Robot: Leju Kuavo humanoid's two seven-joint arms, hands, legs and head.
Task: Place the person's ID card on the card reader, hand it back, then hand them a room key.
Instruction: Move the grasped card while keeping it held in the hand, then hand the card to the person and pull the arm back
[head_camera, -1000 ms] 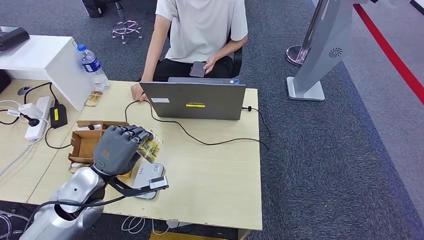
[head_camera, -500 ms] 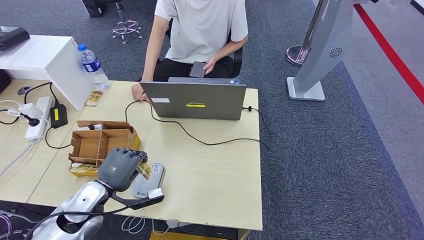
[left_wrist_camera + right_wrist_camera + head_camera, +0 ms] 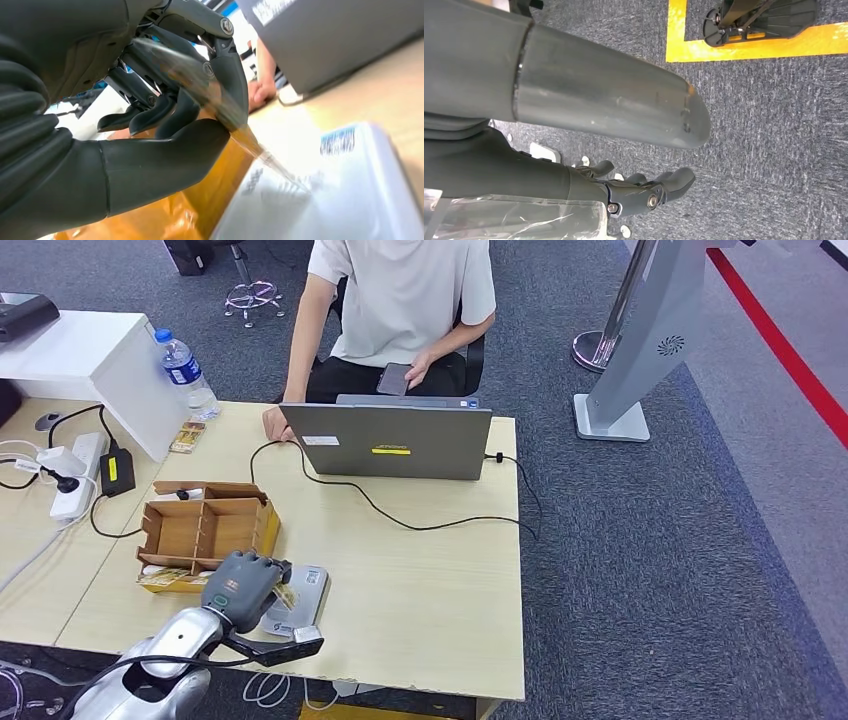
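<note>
The left robot hand (image 3: 243,585) has the card (image 3: 235,125) pinched between thumb and fingers, in what looks like a clear sleeve, with the free edge tipped down onto the reader (image 3: 296,600). The reader sits near the table (image 3: 420,580) front edge, at about 4 o'clock from the box (image 3: 205,530).

The right robot hand (image 3: 644,192) hangs over the carpet, fingers loosely curled, holding nothing as far as I can tell.

My guess at what could go wrong: the card is slanted, not flat, so letting go now could make it slide off the reader, and the sleeve looks slippery. The hand is also just beside the box wall, so it could bump it.

The box is divided cardboard. The compartments I can see look mostly bare, and something yellowish lies at its 6 o'clock side. I can't tell what it is.

The person (image 3: 400,300) sits at 12 o'clock behind the laptop (image 3: 390,445), phone in hand.
</note>
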